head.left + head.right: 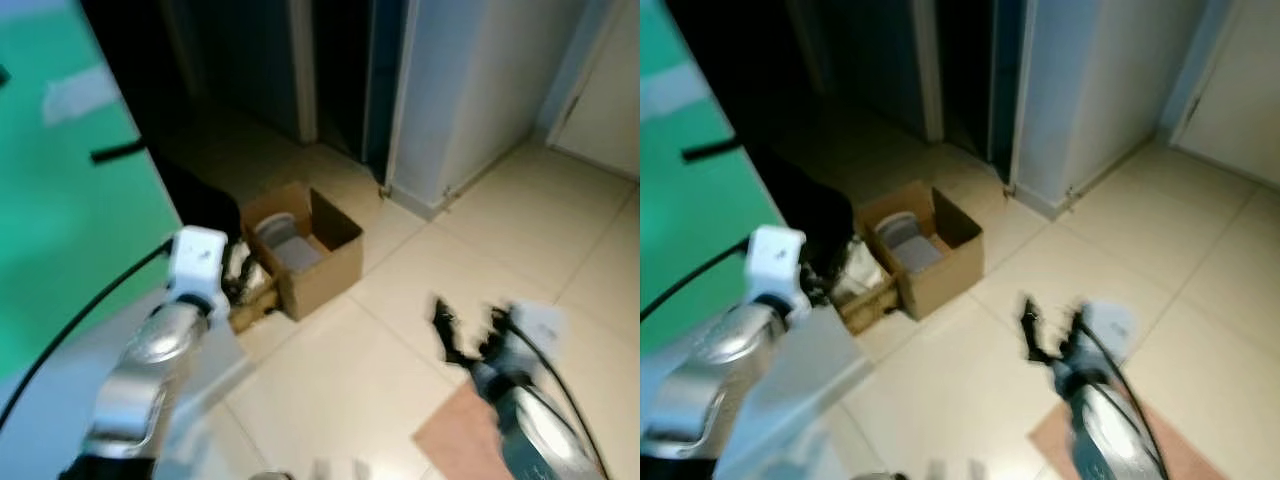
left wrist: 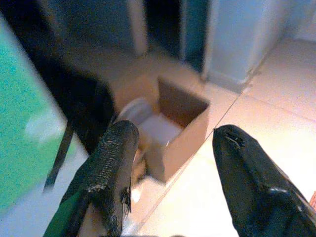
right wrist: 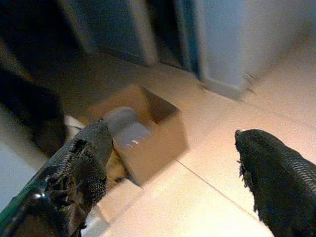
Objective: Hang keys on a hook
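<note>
No keys can be made out, and the picture is blurred. A short black peg sticks out from a green panel on my left. My left arm reaches forward along that panel, and in its wrist view the left gripper is open with nothing between its fingers. My right gripper hangs over the tiled floor at lower right. It is open too, and in the right wrist view the right gripper is bare between its fingers.
An open cardboard box holding a pale round thing stands on the floor ahead, beside a dark bag. A dark doorway and a pale wall corner lie beyond. A brown mat lies by my right arm.
</note>
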Tool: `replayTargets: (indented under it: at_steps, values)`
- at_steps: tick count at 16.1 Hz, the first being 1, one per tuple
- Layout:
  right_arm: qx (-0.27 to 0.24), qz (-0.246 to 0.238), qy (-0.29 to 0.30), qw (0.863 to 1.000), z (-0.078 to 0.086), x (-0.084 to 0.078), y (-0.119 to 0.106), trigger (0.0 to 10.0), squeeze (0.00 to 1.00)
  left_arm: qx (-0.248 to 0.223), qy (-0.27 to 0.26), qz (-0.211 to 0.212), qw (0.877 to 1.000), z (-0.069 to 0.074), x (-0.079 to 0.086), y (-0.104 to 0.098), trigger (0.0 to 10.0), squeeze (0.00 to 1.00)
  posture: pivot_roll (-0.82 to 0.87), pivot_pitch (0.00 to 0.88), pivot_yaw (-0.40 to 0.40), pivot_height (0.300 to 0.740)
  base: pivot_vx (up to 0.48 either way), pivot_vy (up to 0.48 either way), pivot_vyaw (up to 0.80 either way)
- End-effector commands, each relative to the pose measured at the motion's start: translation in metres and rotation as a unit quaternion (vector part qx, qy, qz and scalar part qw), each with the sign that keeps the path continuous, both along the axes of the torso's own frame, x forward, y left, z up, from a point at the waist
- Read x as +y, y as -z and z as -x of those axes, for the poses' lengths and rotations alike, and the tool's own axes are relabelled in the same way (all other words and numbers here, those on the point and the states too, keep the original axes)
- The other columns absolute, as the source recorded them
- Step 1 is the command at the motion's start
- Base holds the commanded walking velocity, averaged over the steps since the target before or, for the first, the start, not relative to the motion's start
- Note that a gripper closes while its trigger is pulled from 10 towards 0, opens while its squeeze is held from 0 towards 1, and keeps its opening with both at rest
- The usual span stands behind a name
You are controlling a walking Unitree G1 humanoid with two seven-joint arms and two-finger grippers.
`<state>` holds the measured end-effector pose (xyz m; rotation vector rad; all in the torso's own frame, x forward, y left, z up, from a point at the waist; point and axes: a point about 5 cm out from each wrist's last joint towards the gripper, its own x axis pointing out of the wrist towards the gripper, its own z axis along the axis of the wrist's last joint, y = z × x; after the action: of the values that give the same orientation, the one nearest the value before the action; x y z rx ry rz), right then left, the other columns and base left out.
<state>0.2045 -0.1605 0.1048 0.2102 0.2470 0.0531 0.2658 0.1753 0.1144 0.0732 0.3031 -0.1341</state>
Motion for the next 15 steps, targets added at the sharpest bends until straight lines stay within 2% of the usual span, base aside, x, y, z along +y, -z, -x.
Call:
replayTargets:
  at_steps: [1, 3, 5, 7, 10, 13, 14, 15]
  values:
    - [0.005, 0.012, -0.005, 1.0, -0.003, -0.004, -0.001, 10.0, 1.0, -0.006, -0.006, 0.008, 1.0, 0.0, -0.003, -0.005, 10.0, 0.0, -0.11, 0.0, 0.01, 0.74, 0.0, 0.0, 0.45]
    - [0.003, 0.015, -0.011, 1.0, -0.007, -0.004, -0.003, 10.0, 1.0, -0.003, -0.013, 0.01, 1.0, 0.003, -0.002, -0.006, 10.0, 0.0, -0.09, 0.0, -0.004, 0.74, 0.0, 0.0, 0.43]
    - [0.008, 0.017, -0.038, 0.999, -0.015, 0.005, 0.0, 10.0, 1.0, 0.028, -0.038, 0.004, 0.999, 0.023, 0.008, 0.004, 10.0, 0.0, -0.06, 0.0, -0.031, 0.74, 0.0, 0.0, 0.0]
    - [0.012, 0.028, -0.045, 0.999, -0.019, 0.002, 0.001, 10.0, 1.0, 0.043, -0.047, 0.004, 0.998, 0.032, 0.006, 0.008, 10.0, 0.0, -0.05, 0.0, -0.048, 0.74, 0.0, 0.0, 0.0]
    - [0.011, 0.04, -0.046, 0.998, -0.026, -0.001, 0.001, 10.0, 1.0, 0.038, -0.045, -0.001, 0.998, 0.028, 0.006, 0.005, 10.0, 0.0, -0.03, 0.0, -0.065, 0.74, 0.0, 0.0, 0.0]
    - [0.004, 0.039, -0.054, 0.998, -0.032, 0.004, -0.001, 10.0, 1.0, 0.021, -0.055, -0.002, 0.998, 0.019, 0.01, -0.002, 10.0, 0.0, -0.04, 0.0, -0.067, 0.74, 0.0, 0.0, 0.51]
    - [0.003, 0.036, -0.052, 0.998, -0.033, 0.004, -0.001, 10.0, 1.0, 0.002, -0.058, -0.007, 0.998, 0.015, 0.01, -0.006, 10.0, 0.0, -0.04, 0.0, -0.064, 0.74, 0.0, 0.0, 0.59]
    - [-0.002, 0.055, -0.049, 0.997, -0.035, 0.002, -0.002, 10.0, 1.0, -0.026, -0.055, -0.017, 0.998, 0.009, 0.007, -0.012, 10.0, 0.0, -0.05, 0.0, -0.056, 0.74, 0.0, 0.0, 0.64]
